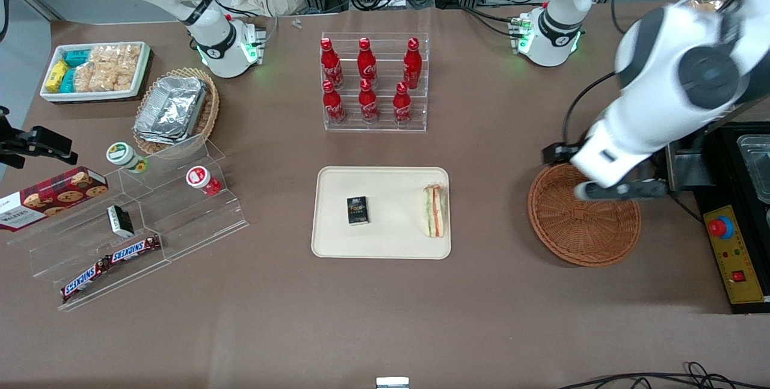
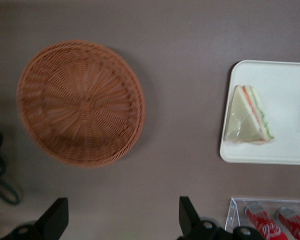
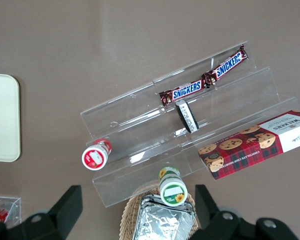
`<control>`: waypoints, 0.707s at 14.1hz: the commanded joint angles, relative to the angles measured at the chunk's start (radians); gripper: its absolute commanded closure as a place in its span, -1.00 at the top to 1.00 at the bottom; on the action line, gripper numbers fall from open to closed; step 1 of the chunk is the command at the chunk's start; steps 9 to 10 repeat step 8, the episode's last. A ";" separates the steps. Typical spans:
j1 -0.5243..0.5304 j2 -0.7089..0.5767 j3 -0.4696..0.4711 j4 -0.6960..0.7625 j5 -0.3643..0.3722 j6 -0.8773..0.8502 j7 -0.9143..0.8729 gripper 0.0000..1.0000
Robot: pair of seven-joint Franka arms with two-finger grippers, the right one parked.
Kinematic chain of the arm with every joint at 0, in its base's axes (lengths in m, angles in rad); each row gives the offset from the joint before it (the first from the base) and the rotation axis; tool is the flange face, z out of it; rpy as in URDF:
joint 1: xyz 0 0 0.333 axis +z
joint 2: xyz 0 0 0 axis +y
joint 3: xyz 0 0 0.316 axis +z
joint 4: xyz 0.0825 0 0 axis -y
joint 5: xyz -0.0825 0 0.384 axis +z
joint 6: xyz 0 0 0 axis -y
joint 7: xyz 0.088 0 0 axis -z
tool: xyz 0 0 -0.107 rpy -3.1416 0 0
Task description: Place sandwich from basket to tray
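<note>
The sandwich (image 1: 434, 210) lies on the cream tray (image 1: 391, 241), at the tray's edge nearest the working arm. The wrist view shows it as a wrapped wedge (image 2: 247, 117) inside the tray's rim (image 2: 285, 150). The reddish-brown basket (image 1: 583, 226) stands beside the tray with nothing in it, and its woven bottom shows bare (image 2: 80, 102). My gripper (image 1: 625, 189) hangs above the basket's rim, over the part farthest from the front camera. It is open (image 2: 121, 202), fingers wide apart over bare table and holding nothing.
A small black box (image 1: 357, 210) also lies on the tray. A clear rack of cola bottles (image 1: 374, 83) stands farther from the camera than the tray. A control box with a red button (image 1: 731, 257) sits beside the basket. Clear snack shelves (image 1: 138, 220) stand toward the parked arm's end.
</note>
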 commanded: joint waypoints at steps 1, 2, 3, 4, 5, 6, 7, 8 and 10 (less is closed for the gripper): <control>-0.044 -0.134 0.097 -0.029 -0.028 -0.090 0.019 0.99; -0.044 -0.157 0.114 -0.029 -0.028 -0.098 0.019 0.99; -0.049 -0.176 0.137 -0.029 -0.030 -0.098 0.016 0.99; -0.058 -0.180 0.142 -0.028 -0.030 -0.096 0.017 0.99; -0.058 -0.171 0.142 -0.017 -0.022 -0.095 0.014 0.99; -0.060 -0.162 0.142 -0.008 -0.013 -0.086 0.020 0.99; -0.060 -0.150 0.142 0.021 -0.011 -0.089 0.022 0.99; -0.060 -0.131 0.142 0.055 -0.014 -0.096 0.019 0.99; -0.060 -0.131 0.142 0.055 -0.014 -0.096 0.019 0.99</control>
